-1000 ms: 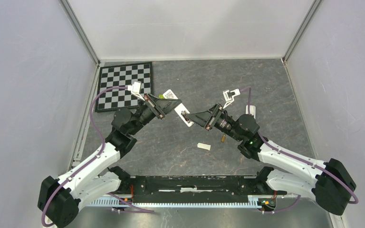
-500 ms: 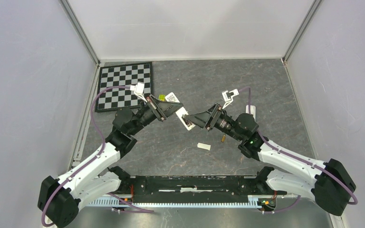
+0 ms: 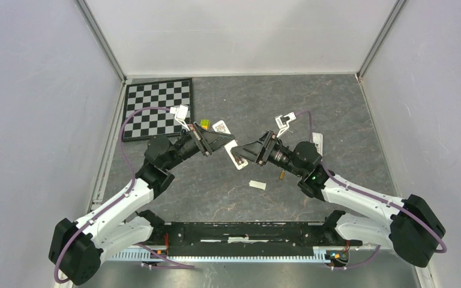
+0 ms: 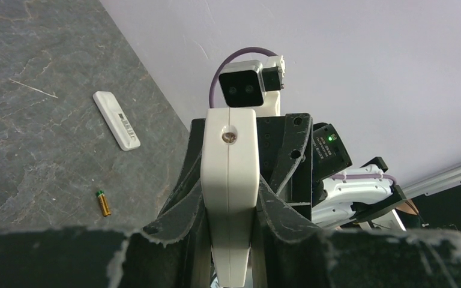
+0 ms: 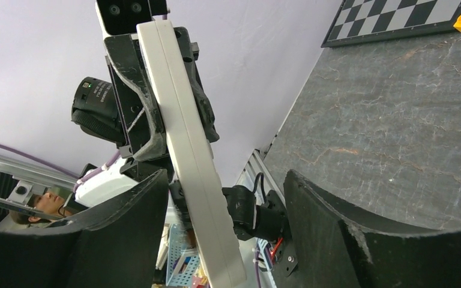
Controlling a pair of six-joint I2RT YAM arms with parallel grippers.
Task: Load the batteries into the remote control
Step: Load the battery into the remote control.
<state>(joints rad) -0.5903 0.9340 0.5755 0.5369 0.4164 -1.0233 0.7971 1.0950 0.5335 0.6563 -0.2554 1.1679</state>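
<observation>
My left gripper (image 3: pixel 221 141) is shut on a white remote control (image 3: pixel 236 155) and holds it above the table; in the left wrist view (image 4: pixel 231 192) both fingers press the remote's (image 4: pixel 228 162) sides. My right gripper (image 3: pixel 244 152) is open, and the remote's other end (image 5: pixel 183 138) stands between its spread fingers (image 5: pixel 225 186), nearer the left finger. One battery (image 3: pixel 281 175) with a gold body lies on the table under the right wrist; it also shows in the left wrist view (image 4: pixel 102 202). Other batteries are out of view.
A second white remote (image 3: pixel 317 141) lies at the right, also in the left wrist view (image 4: pixel 116 120). A small white cover piece (image 3: pixel 257 185) lies near the front. A checkerboard (image 3: pixel 156 108) and a yellow-green block (image 3: pixel 204 125) lie at the back left.
The left gripper has carried the remote a little right and forward. The right gripper has opened wider, so its open fingers now stand around the remote's end.
</observation>
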